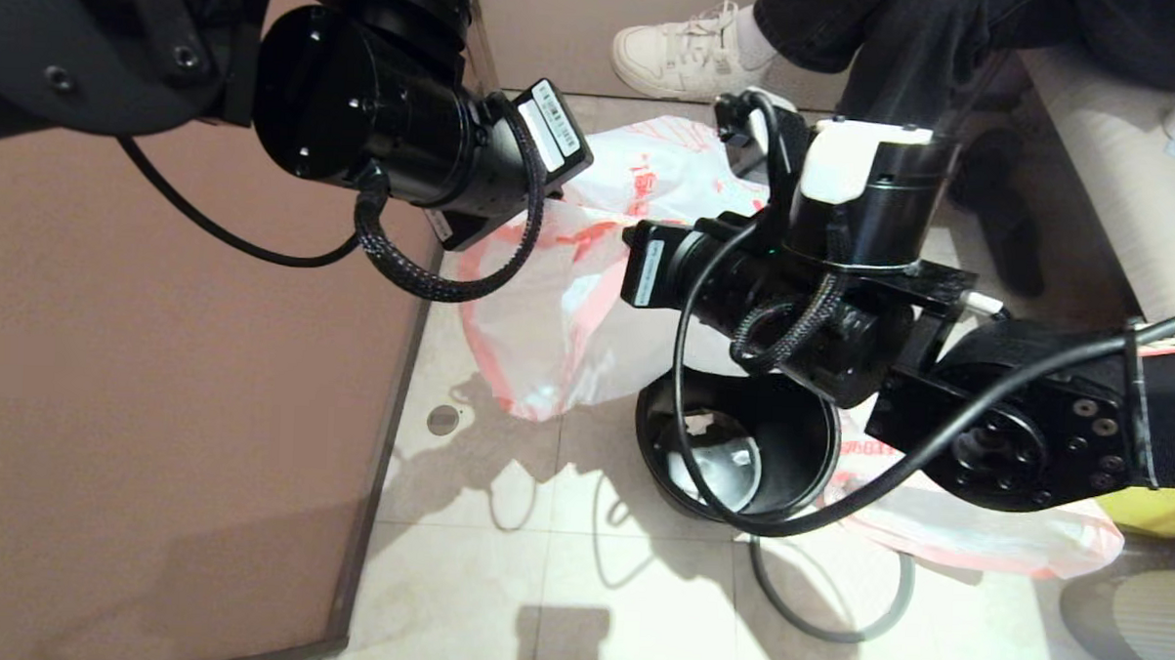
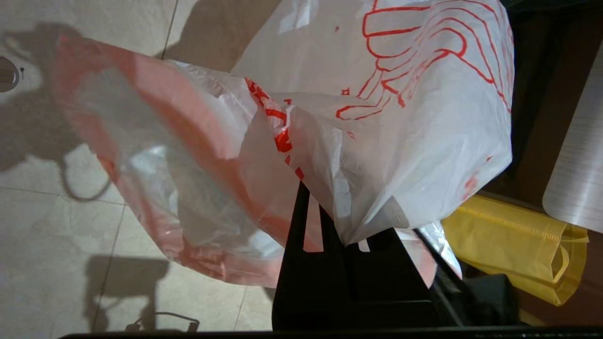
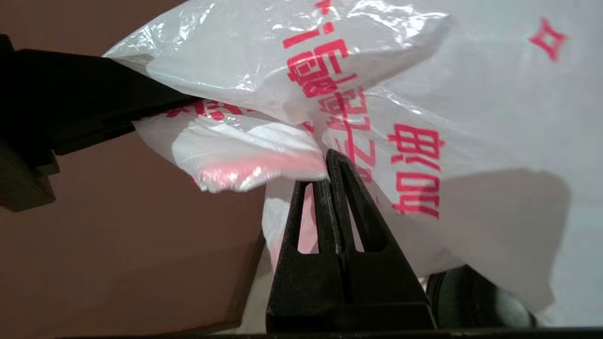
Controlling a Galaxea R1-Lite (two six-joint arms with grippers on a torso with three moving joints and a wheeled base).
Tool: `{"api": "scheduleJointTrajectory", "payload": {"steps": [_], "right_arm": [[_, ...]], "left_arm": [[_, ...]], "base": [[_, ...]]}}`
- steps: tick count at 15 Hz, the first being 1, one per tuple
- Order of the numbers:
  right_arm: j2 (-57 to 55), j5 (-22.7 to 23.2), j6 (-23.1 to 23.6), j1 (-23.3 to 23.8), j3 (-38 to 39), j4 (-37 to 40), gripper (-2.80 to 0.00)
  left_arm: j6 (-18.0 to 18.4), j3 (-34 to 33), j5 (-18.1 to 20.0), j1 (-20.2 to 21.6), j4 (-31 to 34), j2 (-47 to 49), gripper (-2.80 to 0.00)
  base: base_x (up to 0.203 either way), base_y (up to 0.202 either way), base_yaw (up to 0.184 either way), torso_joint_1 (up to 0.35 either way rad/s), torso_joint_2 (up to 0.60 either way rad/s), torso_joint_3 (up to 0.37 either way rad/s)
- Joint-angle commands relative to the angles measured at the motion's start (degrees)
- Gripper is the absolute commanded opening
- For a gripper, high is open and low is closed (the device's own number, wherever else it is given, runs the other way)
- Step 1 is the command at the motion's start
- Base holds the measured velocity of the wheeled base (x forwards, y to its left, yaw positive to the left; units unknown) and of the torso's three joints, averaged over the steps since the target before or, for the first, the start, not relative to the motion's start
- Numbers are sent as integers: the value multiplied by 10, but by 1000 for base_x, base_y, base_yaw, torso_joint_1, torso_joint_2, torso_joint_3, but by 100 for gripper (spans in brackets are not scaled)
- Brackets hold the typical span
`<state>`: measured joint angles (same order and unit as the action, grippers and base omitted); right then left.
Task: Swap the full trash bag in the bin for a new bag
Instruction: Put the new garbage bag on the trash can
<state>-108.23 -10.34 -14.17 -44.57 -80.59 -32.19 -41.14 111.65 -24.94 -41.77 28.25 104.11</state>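
Right gripper [image 3: 328,162]: black fingers pressed together, pinching a fold of the thin, limp translucent white plastic bag with red Chinese characters and pink hem band [image 3: 339,94]; raised above the floor, over the far side of the bin.
Left gripper [image 2: 313,207]: black fingers closed on the same bag's film [image 2: 330,141]; its finger shows in the right wrist view [image 3: 94,101], gripping the bag's edge to the left of the right gripper.
New bag, place: hanging between the two grippers, off the floor, its lower end sagging left of the bin [image 1: 569,300].
Bin: small round black plastic wastebasket, glossy inside [image 1: 789,440], upright on the pale tiled floor [image 1: 540,563], unlined, below the right arm.
Grey ring: loose hoop [image 1: 831,627] flat on the tiles, just near of the bin.
Full trash bag: bulky white bag of the same red print [image 1: 981,534], lying on the floor right of the bin, partly hidden by the right arm.
Yellow fabric bag [image 2: 513,245]: at the right edge.
White sneaker [image 1: 685,50]: far side, on a seated person's foot.
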Motion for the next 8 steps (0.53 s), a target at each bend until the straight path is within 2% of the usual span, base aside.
{"api": "scheduleJointTrajectory", "payload": {"steps": [1, 5, 8], "right_arm": [[55, 0, -14, 6, 15, 24, -280], [123, 14, -67, 14, 21, 134, -280], [128, 35, -85, 14, 37, 138, -280]], "left_arm": [[-2, 0, -2, -3, 1, -3, -280], [1, 0, -2, -33, 0, -28, -280], [1, 0, -2, -39, 7, -29, -280]], "base": [[0, 0, 0, 0, 0, 0], [0, 0, 0, 0, 0, 0], [0, 0, 0, 0, 0, 0]]}}
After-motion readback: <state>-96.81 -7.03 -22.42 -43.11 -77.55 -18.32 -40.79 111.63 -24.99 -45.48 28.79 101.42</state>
